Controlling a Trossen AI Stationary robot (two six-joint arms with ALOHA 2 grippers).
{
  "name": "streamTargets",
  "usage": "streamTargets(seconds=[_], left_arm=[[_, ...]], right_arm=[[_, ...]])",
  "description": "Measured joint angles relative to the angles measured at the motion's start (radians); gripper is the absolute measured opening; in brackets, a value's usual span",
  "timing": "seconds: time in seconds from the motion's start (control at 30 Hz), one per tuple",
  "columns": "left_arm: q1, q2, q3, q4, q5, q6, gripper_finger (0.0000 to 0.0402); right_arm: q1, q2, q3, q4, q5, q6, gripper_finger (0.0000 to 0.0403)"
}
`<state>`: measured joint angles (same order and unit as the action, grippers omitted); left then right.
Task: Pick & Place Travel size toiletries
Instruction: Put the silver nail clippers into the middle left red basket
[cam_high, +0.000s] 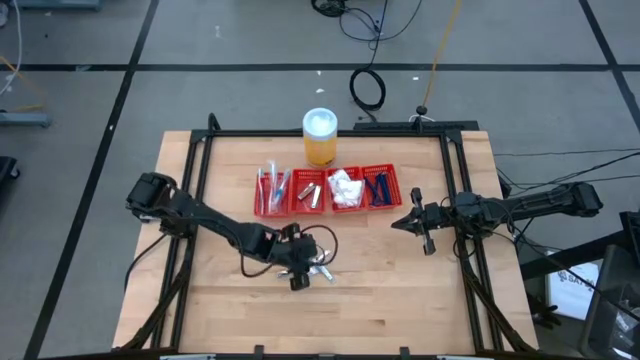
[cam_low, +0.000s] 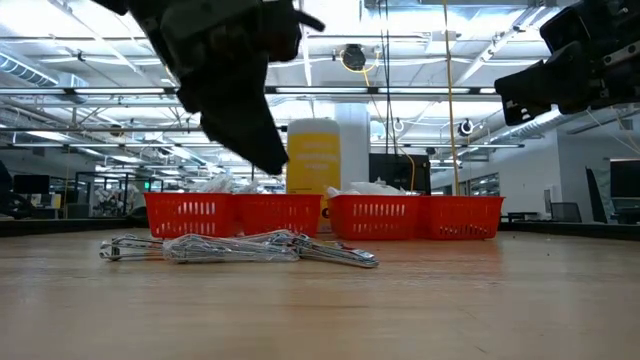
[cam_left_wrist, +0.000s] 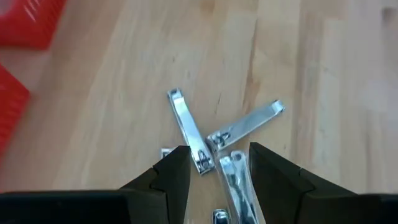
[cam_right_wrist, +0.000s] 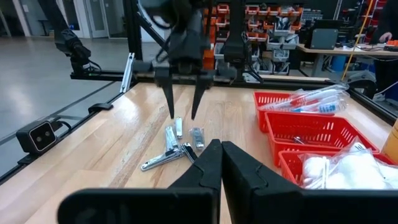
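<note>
Hovering over nail clippers (cam_left_wrist: 189, 129) on wooden table (cam_high: 400, 280): left end effector (cam_left_wrist: 219, 163) open; right end effector (cam_right_wrist: 221, 163) closed.

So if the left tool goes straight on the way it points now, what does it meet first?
Most likely the nail clippers lying loose on the table. The left tool points down at them with its fingers apart, straddling the nearest clipper. How much gap remains above them is hard to judge.
</note>
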<state>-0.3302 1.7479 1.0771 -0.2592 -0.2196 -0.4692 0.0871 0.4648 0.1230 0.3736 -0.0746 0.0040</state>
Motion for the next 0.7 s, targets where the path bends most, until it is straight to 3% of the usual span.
streamTargets(seconds=[0.4,0.7], left_arm=[[0.011,0.115,0.0,-0.027,-0.001,-0.013,0.0159],[0.015,0.134,0.0,-0.094,-0.018,-0.033,0.0159]], right_arm=[[0.0,0.001,0.0,0.002,0.0,0.003,0.0],[0.0,0.007,0.0,0.002,0.0,0.003,0.0]])
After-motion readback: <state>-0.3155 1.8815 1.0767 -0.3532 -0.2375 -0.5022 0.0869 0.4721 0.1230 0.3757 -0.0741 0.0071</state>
